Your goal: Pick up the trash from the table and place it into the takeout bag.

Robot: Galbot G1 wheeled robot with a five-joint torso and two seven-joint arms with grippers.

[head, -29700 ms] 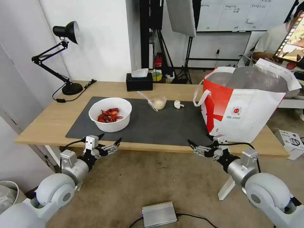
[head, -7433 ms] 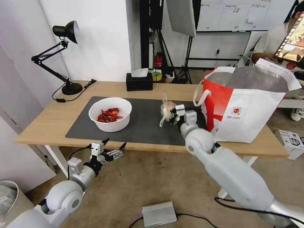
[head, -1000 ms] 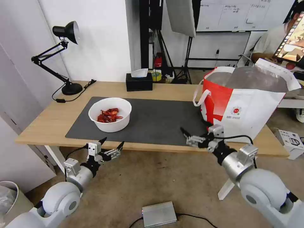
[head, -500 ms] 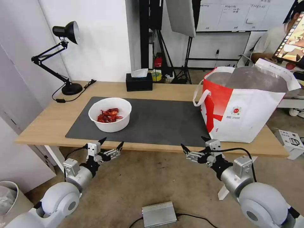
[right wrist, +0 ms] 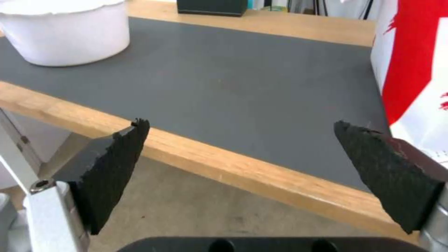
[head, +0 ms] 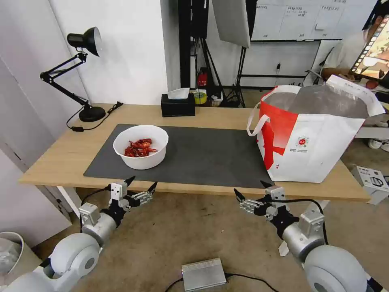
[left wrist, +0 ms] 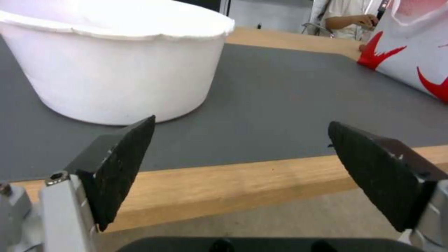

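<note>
Bare concrete floor lies under both arms, just short of the surface's (head: 60, 158) near edge. Nearest, the left gripper (head: 140, 187) hangs just short of that edge in front of the bowl, fingers (left wrist: 122, 161) spread and empty; the right gripper (head: 253, 192) hangs likewise before the bag's near corner, fingers (right wrist: 112, 164) parted on nothing.

Farther in, on the dark grey mat (head: 202, 156), one white round bowl (head: 140, 146) holds a small heap of red crayfish shells (head: 138, 147). It looks light and thin-walled, probably flexing under a squeeze, with a smooth, slightly flared side that may slip; a pinch over the rim, one finger inside, seems the safest hold, kept level so shells stay in.

Beyond, at the right end, one takeout bag (head: 312, 146) stands open, soft-sided.

Count: one bowl of trash on the mat, one bag, two grippers.
</note>
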